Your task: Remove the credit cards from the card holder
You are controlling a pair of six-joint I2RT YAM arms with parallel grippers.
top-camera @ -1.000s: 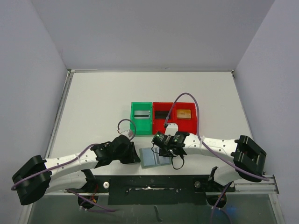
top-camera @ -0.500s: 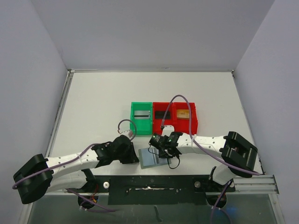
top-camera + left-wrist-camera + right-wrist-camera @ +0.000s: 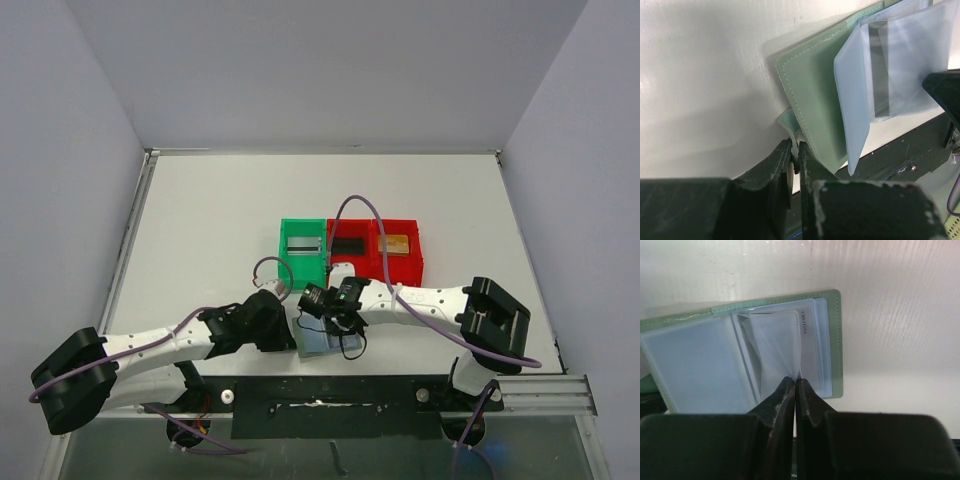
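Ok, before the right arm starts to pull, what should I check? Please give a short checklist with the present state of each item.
1. The card holder lies open on the table: ok.
2. The left tool is shut on the holder's green corner to steady it: ok.
3. The right tool is shut on the lower edge of a clear pocket: ok.
4. The printed credit card is out of its pocket: not ok, it sits inside.
5. A card is caught between the right tool's tips: no.
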